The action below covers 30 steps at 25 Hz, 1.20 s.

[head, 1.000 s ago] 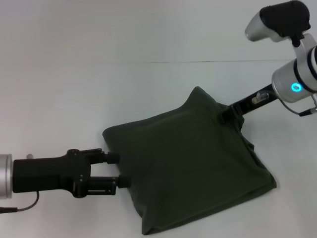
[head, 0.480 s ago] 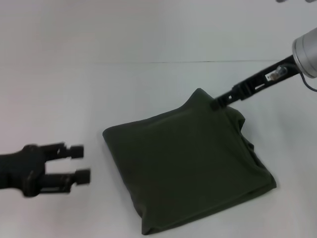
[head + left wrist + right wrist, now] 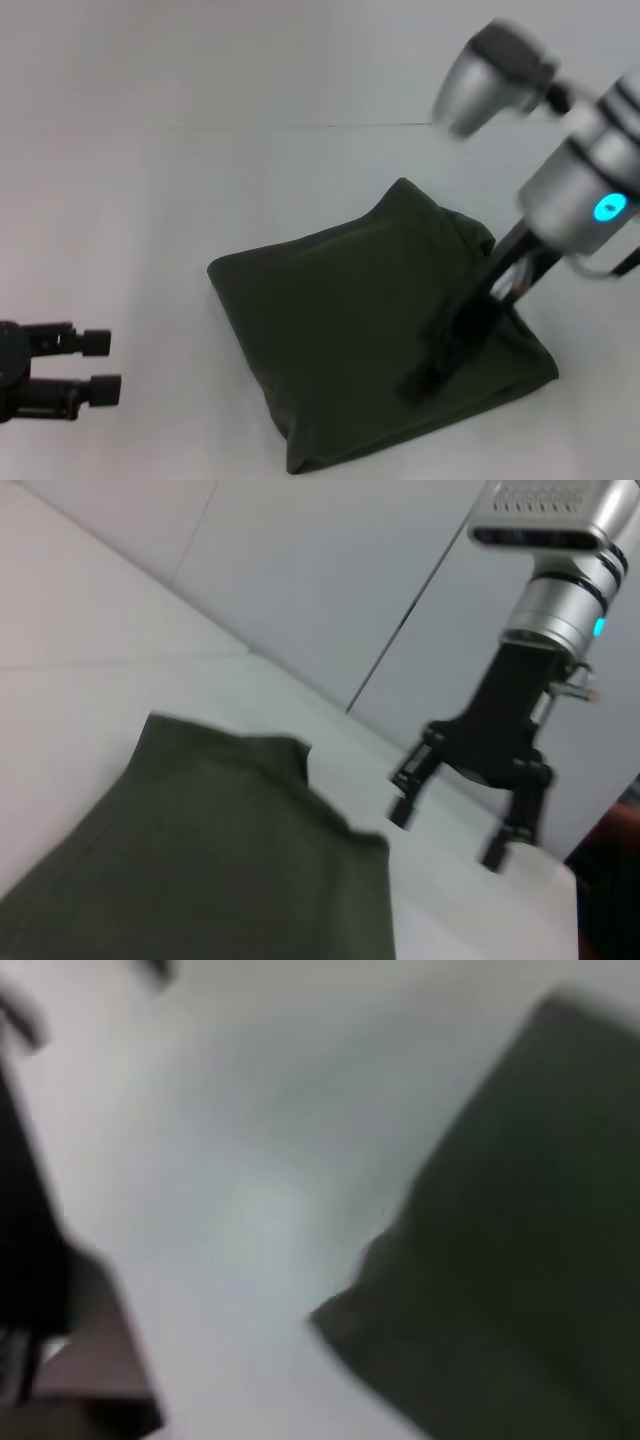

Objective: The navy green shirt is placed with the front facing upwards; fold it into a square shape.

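Lying folded on the white table (image 3: 150, 180), the navy green shirt (image 3: 340, 340) is a rough square bundle, rotated so one corner points away from the robot and another toward the near right. No print or collar shows; only plain dark fabric faces up, with layered edges along the right side.

The right gripper (image 3: 440, 350) hangs over the shirt's right half, arm coming down from the upper right with a lit cyan ring on the wrist. In the head view it is a motion-blurred dark shape, so contact with the cloth can't be judged there. The left wrist view shows the same gripper (image 3: 450, 825) with its two fingers spread apart and nothing between them, apparently above the table surface just past the shirt's (image 3: 200, 860) edge.

The left gripper (image 3: 100, 365) sits low at the left edge of the head view, well clear of the shirt, fingers apart and pointing toward it, holding nothing.

The right wrist view is heavily blurred: dark shirt (image 3: 520, 1260) mass on one side, pale table (image 3: 250, 1160) beside it.
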### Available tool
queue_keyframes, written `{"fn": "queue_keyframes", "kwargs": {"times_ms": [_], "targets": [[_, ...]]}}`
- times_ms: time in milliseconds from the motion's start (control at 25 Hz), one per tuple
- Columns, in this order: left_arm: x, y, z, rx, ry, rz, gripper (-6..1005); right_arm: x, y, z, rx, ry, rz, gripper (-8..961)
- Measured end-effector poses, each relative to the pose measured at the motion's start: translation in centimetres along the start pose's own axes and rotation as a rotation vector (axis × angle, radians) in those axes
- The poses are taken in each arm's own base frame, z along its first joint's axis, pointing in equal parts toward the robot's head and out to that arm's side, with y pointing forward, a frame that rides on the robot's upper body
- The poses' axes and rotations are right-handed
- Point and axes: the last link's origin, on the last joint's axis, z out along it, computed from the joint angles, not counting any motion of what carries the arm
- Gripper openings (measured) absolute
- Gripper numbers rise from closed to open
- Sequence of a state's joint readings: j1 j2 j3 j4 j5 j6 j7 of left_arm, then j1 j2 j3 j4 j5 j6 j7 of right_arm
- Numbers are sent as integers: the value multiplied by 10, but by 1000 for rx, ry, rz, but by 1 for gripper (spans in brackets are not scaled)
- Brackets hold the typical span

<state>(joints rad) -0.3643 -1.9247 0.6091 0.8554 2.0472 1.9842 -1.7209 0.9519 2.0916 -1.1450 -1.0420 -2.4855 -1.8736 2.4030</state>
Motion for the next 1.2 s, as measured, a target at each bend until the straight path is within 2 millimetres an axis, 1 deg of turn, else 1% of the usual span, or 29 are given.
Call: {"fn": "queue_keyframes", "kwargs": {"times_ms": [40,160,240,360,560,800,1040,1200], "targets": [[0,0,0,0,0,0,839,-2,4,10,-29,29,-12,944],[-8,-2,-1,11,-93,-29,839,-6,11,34,-93,76,-34,941],[-10,-3,-2,14,-122,-38,838,-10,15,46,-130,86,-42,941],[-12,-4,-2,17,-141,-45,838,-16,19,58,-159,103,-46,941],[-13,-4,-3,23,-141,-45,838,-17,24,75,-178,136,-59,941],[-10,-5,-2,23,-141,-36,839,-14,31,90,-232,127,-62,942],[-9,-5,0,21,-139,-34,838,-12,32,104,-239,90,-43,942],[-10,-5,2,21,-135,-36,838,-13,31,114,-209,69,-47,942]]}}
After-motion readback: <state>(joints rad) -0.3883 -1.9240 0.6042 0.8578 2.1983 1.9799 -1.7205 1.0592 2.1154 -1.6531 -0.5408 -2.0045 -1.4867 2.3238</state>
